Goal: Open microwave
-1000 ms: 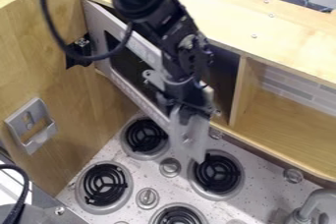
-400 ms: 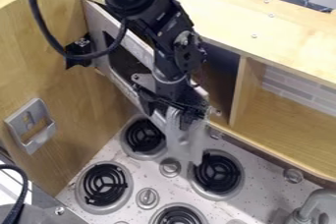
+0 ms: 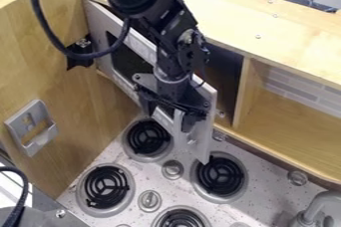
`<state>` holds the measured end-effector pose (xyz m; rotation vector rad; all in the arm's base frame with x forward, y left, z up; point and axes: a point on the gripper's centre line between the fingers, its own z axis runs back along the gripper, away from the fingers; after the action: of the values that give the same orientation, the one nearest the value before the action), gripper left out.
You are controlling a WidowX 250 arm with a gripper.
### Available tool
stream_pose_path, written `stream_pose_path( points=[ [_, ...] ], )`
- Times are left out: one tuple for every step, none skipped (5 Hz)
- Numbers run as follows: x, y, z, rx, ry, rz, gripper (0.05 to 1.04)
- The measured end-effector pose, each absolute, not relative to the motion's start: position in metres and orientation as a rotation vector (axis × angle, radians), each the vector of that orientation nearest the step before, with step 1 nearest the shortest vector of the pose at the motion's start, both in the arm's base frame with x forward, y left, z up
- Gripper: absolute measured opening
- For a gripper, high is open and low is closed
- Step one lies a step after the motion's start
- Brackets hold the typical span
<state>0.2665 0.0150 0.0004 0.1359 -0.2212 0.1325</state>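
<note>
Microwave door [image 3: 202,142] stands ajar, free edge out over the stove [image 3: 145,175]; gripper [image 3: 174,117] sits at its front near that edge, presumably for leverage, though jaw spread and any hold cannot be told.

Fixed view from high up, slanting down toward stove [image 3: 144,172] and microwave door [image 3: 100,24], fairly close.

Coil burners [image 3: 221,175] number four; knobs [image 3: 172,170] in full view, three. Microwave door [image 3: 205,136], faucet [image 3: 323,202] and wall bracket [image 3: 43,138] number one each.
</note>
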Motion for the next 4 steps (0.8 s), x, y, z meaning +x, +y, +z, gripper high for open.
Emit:
stream_pose_path(
  points=[
    [0.271,0.013,0.021,0.166,-0.252,0.150,1.000],
    [0.279,0.003,0.055,0.216,-0.303,0.166,1.000],
    [0.286,-0.011,0.092,0.288,-0.361,0.189,1.000],
    [0.303,-0.027,0.104,0.266,-0.412,0.167,1.000]
  ],
)
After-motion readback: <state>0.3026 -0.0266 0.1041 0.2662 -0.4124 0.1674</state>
